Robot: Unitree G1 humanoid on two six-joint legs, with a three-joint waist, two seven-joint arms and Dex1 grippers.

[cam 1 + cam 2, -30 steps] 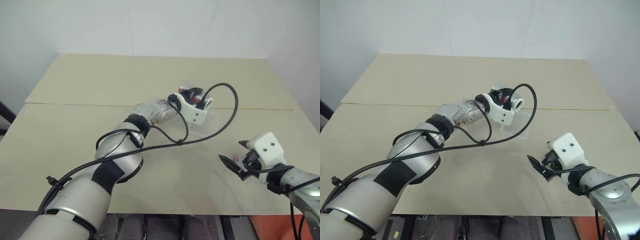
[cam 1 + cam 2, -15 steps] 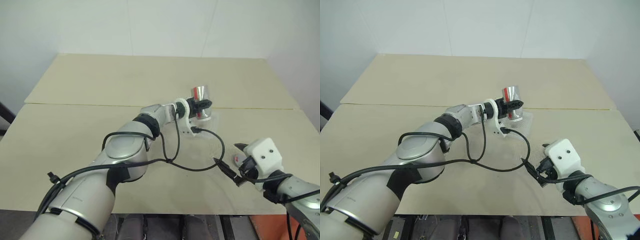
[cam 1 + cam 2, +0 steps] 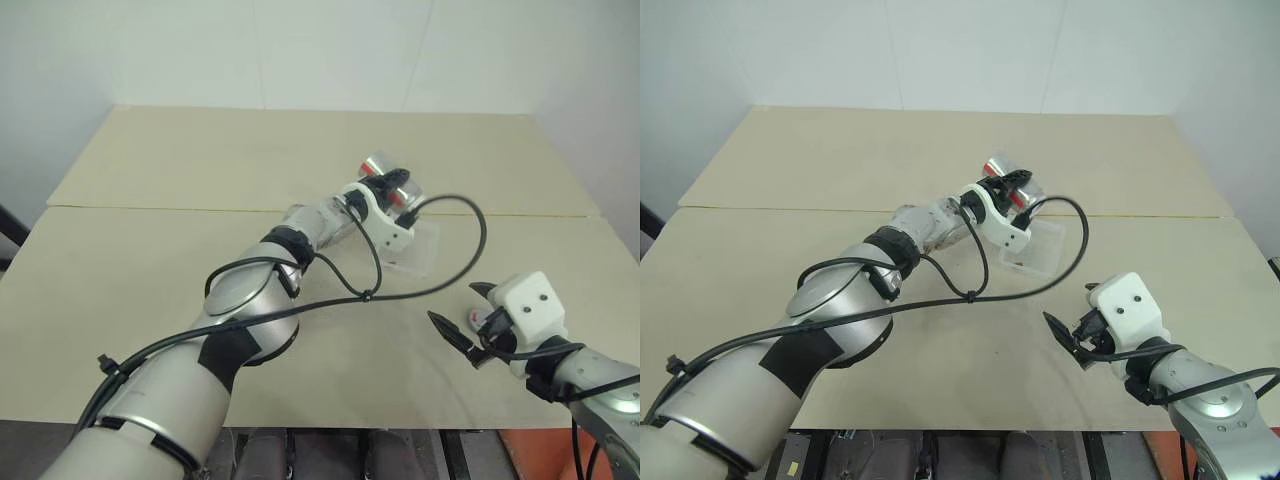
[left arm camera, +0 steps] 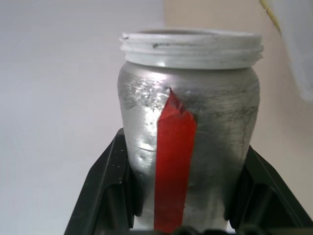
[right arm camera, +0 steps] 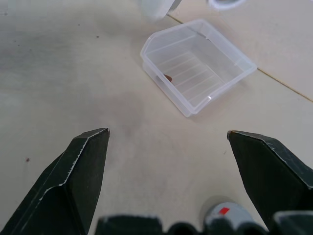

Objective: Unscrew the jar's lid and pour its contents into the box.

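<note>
Left fingers (image 4: 117, 191) clamped on lidless jar (image 4: 188, 137) over box (image 5: 198, 63), right fingers (image 5: 88, 166) spread wide

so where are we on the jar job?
Done: the lid is off, lying on the table below the open right gripper; the jar mouth is bare. In hand: the left gripper holds the jar tilted above the box. One small brown bit is in the box. Left: finishing the pour.

Jar (image 4: 188, 142) base hidden; lid (image 5: 224, 214) partly hidden.
</note>
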